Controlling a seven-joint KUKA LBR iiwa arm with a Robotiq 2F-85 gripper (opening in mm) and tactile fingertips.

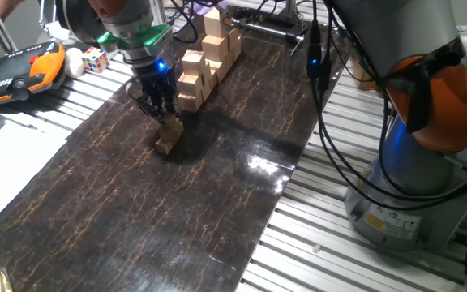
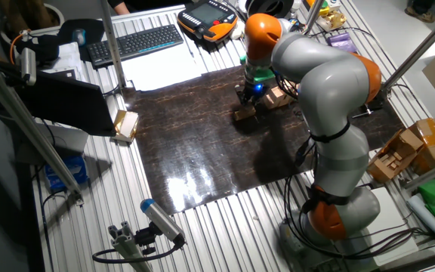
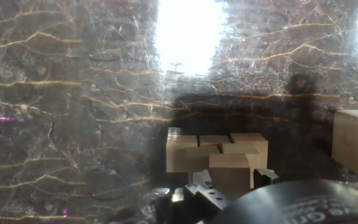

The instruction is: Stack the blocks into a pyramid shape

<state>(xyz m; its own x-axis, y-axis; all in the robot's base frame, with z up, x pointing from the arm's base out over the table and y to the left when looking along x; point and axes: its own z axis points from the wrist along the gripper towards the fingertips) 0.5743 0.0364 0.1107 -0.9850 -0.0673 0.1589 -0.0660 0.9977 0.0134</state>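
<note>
Fingers of the black two-finger claw [image 1: 162,114] are seen pointing straight down onto a small heap of light-tan plain wooden cubes [image 1: 169,136] on the dark marble-patterned mat [image 1: 177,219]. In the hand view, one tan cube [image 3: 230,171] sits between the two metal fingertips [image 3: 199,184], so the claw is judged to be clenched on that cube, narrowly parted to its width; whether the grip has begun to loosen cannot be told.

Directly below and just beyond the held cube, a row of similar cubes [image 3: 213,149] is seen side by side, touching one another, with the held cube resting on or just above them. This is read as the base of the pyramid with a second layer already laid on it. The exact count of cubes in the base cannot be told, as the claw hides part of it in both fixed views [image 2: 245,112].

Progress is judged as partial: a bottom row and a second layer are laid, and the single top cube is being placed.

Beyond the claw, to its far side, a tall stepped stack of larger pale wooden blocks [image 1: 205,65] is seen, apart from the heap. A multicoloured puzzle cube [image 1: 96,58] lies off the mat, well apart.
</note>
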